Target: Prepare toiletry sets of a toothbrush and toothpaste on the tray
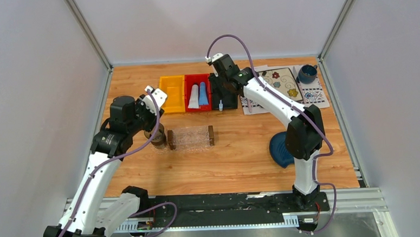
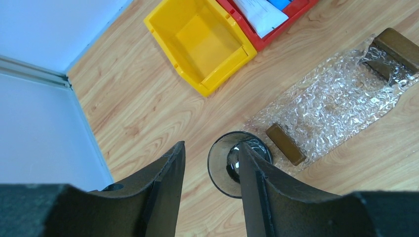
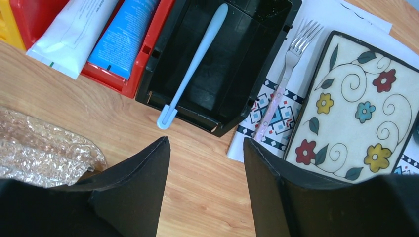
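The pale blue toothbrush (image 3: 195,64) lies slantwise in the black bin (image 3: 257,29), its end poking over the near rim. Both tubes of toothpaste, one white (image 3: 74,29) and one blue (image 3: 126,37), lie side by side in the red bin (image 1: 198,92). The clear textured tray (image 1: 191,137) with brown end blocks sits mid-table and holds nothing. My right gripper (image 3: 205,143) hangs open over bare wood just in front of the black bin. My left gripper (image 2: 210,153) is open beside the tray's left end, its right finger over a dark glass (image 2: 225,168).
An empty yellow bin (image 1: 173,93) stands left of the red one. A floral plate (image 3: 356,108) and a fork (image 3: 284,84) rest on a patterned mat at the back right, with a blue cup (image 1: 307,73) beyond. A dark blue dish (image 1: 279,150) lies by the right arm.
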`<action>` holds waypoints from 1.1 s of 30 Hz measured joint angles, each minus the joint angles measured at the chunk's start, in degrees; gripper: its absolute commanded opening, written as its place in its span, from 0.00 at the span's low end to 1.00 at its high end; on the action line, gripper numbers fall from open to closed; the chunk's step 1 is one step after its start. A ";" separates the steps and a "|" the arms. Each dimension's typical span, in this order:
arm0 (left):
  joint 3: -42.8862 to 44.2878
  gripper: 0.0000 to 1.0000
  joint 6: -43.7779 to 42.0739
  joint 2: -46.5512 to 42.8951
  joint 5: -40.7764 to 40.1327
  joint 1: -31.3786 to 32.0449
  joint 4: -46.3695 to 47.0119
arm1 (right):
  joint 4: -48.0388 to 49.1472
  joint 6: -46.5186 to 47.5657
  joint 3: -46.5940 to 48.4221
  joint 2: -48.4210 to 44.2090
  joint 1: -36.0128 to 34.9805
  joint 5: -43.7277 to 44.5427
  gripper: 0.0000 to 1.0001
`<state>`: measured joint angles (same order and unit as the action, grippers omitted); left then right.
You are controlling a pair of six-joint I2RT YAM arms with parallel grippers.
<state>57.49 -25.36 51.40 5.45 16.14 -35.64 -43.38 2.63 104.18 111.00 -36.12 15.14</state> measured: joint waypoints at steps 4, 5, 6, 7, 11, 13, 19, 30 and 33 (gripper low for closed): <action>-0.63 0.52 0.00 -0.79 -0.20 0.00 0.28 | 0.74 -1.38 0.42 0.81 0.31 -0.02 0.60; -0.74 0.52 0.00 -0.98 -0.24 0.00 0.33 | 0.96 -1.84 0.55 0.96 0.39 -0.02 0.60; -0.87 0.52 0.00 -1.22 -0.37 0.00 0.33 | 1.22 -2.36 0.66 1.14 0.50 -0.04 0.60; -0.96 0.52 0.00 -1.44 -0.44 0.00 0.33 | 1.40 -2.78 0.72 1.29 0.61 -0.07 0.60; -1.70 0.52 0.04 -2.78 -0.66 0.00 0.79 | 1.86 -4.20 0.76 1.53 1.07 -0.26 0.60; -2.10 0.52 0.17 -3.43 -0.81 0.00 0.92 | 2.10 -4.63 0.76 1.53 1.22 -0.31 0.60; -3.02 0.52 0.52 -4.24 -1.36 0.00 1.70 | 2.21 -5.05 0.81 1.68 1.51 -0.74 0.60; -4.28 0.52 1.05 -4.46 -1.46 0.00 2.51 | 2.40 -4.98 6.25 5.27 1.55 -5.84 0.62; -4.68 0.52 1.05 -4.52 -1.46 0.00 2.62 | 2.47 -5.11 9.05 6.80 1.55 -7.76 0.63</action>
<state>52.82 -24.32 46.87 3.99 16.14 -33.01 -40.91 -2.48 113.23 117.80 -34.57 7.38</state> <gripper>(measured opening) 0.524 0.622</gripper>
